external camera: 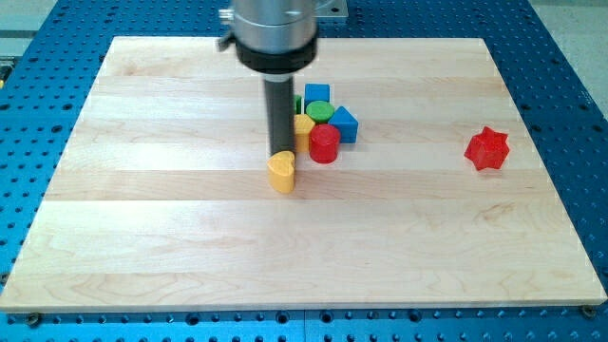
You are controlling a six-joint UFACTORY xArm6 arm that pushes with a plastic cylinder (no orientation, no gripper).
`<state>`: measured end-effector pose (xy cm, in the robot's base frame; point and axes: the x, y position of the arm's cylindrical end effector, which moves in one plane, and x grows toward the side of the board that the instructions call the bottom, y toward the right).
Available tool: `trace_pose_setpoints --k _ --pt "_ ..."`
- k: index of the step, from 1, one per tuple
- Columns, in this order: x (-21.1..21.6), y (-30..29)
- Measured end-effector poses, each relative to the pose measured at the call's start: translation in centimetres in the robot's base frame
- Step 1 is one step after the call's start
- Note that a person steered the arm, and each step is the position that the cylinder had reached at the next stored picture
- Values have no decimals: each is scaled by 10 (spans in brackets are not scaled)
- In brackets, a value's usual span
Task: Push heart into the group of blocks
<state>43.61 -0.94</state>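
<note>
A pale wooden desk (190, 247) is seen filling most of the frame, laid on a blue perforated surface (570, 57) that shows along the edges. From the top centre of the frame a grey cylindrical arm housing (274, 33) is seen descending, and a straight dark rod (279, 109) extends down from it. No pincer is fitted to this arm, so no open or closed state can be told; only the rod is shown. My tip (281, 150) is placed just above centre of the frame, at the upper edge of the yellow heart (281, 172); whether it touches the heart cannot be told.

The yellow heart is found slightly left of the frame's centre, lying apart from the cluster and down-left of it. The group is gathered just to the upper right of the heart: a red cylinder (324, 143) is nearest, with a yellow block (303, 127) beside it, partly hidden by the rod, so its shape cannot be made out. A green cylinder (319, 111) is set behind these, a blue cube (316, 93) at the top of the cluster, and a blue block (344, 124) at its right edge. A sliver of another green block (297, 103) is glimpsed next to the rod.

A red star-shaped block (487, 148) is seen alone at the right of the frame, well apart from everything else.
</note>
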Motion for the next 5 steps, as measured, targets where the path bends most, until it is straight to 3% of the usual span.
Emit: trace_pose_setpoints --k 1,2,3,4,5 --pt "-15 12" --pt "-14 -15" --pt "55 -58" --pt "110 -41" --pt "58 -3"
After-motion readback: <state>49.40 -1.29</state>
